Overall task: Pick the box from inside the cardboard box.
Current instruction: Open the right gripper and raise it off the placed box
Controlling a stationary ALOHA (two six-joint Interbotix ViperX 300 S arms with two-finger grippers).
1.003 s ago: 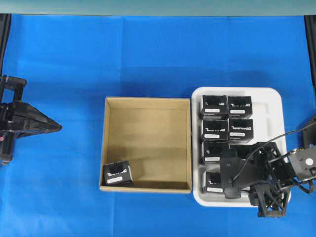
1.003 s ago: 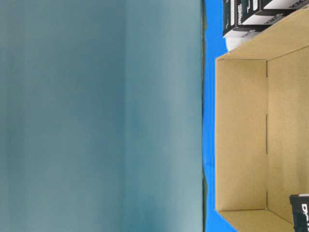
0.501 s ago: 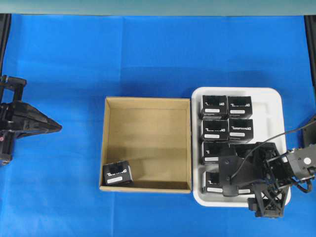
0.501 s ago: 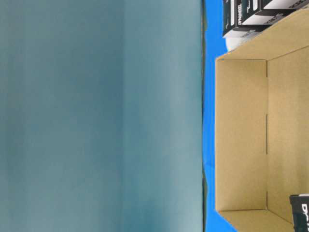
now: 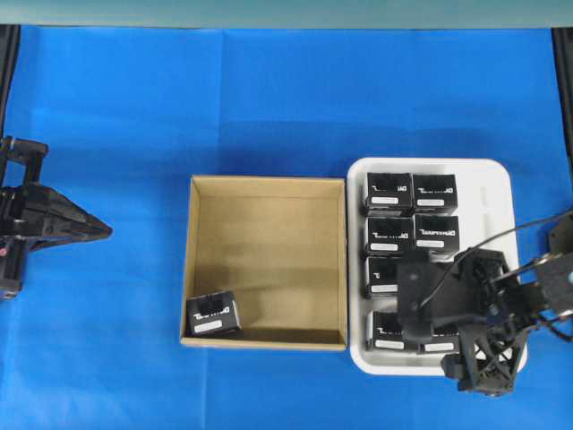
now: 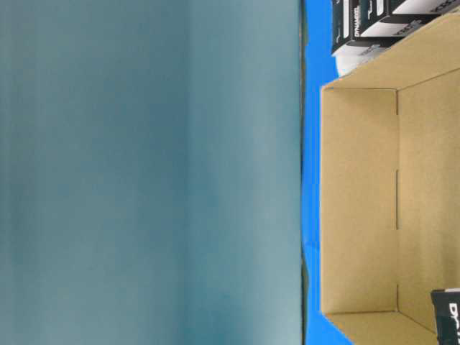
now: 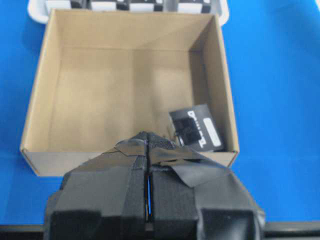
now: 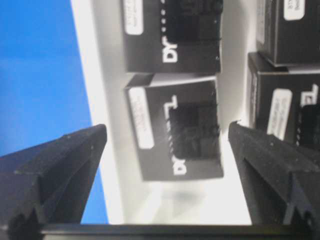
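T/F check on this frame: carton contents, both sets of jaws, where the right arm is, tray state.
1. One black box lies in the cardboard box. True.
2. It sits in the carton's middle. False: it is in a corner, against the walls.
3. The right gripper has its jaws spread, holding nothing. True.
4. The right gripper is over the carton. False: it is over the white tray, above a box there.
5. The left gripper stands wide open. False: its jaws are shut.

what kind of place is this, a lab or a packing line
Likely a robot lab test bench: a plain blue cloth-covered table, a tan cardboard box beside a white plastic tray of identical small black boxes.
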